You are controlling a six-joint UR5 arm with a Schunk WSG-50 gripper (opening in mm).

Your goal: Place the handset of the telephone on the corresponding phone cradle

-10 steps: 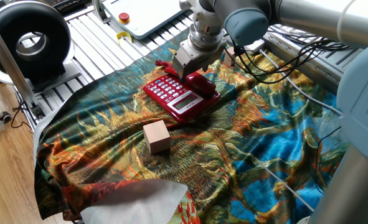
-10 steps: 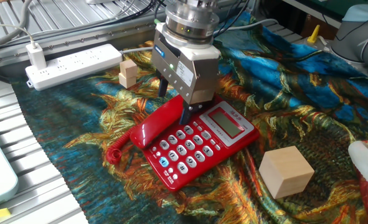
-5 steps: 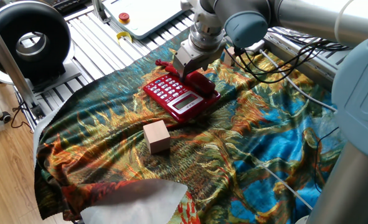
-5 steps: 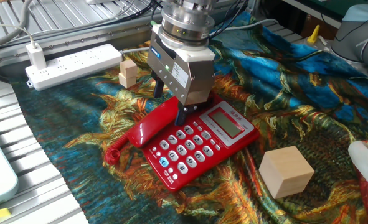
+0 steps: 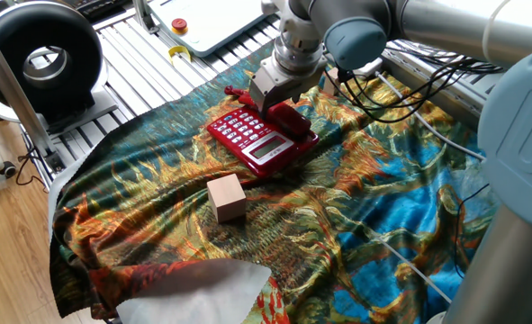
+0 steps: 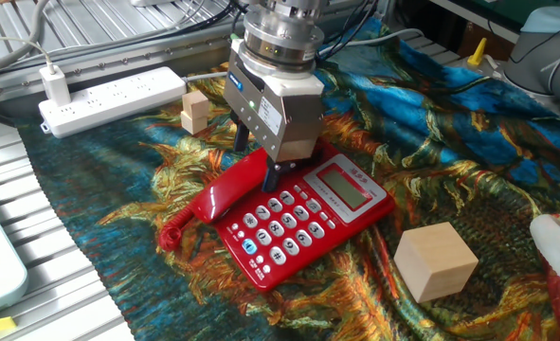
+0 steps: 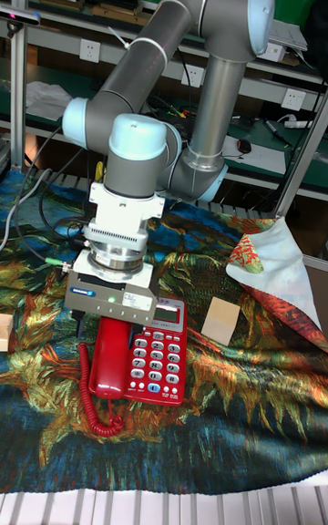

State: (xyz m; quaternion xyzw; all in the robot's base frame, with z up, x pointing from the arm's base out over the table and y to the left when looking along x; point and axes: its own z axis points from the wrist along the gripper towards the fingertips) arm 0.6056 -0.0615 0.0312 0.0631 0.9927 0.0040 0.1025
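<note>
Only unreadable gripper (image 6: 259, 161) label (image 6: 244, 98)

Even, bright indoor light falls from above in all three views. The gripper (image 6: 261, 163) throws only a soft shadow onto the cloth just beneath it. White glare streaks the glossy handset (image 6: 230, 189) below it. Focus is sharp, with slight softness toward the edges.

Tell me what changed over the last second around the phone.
The gripper lowered slightly and shifted toward the power strip, its fingers straddling the handset, which slid a little the same way along the telephone. The wooden cube and cloth stayed put.
</note>
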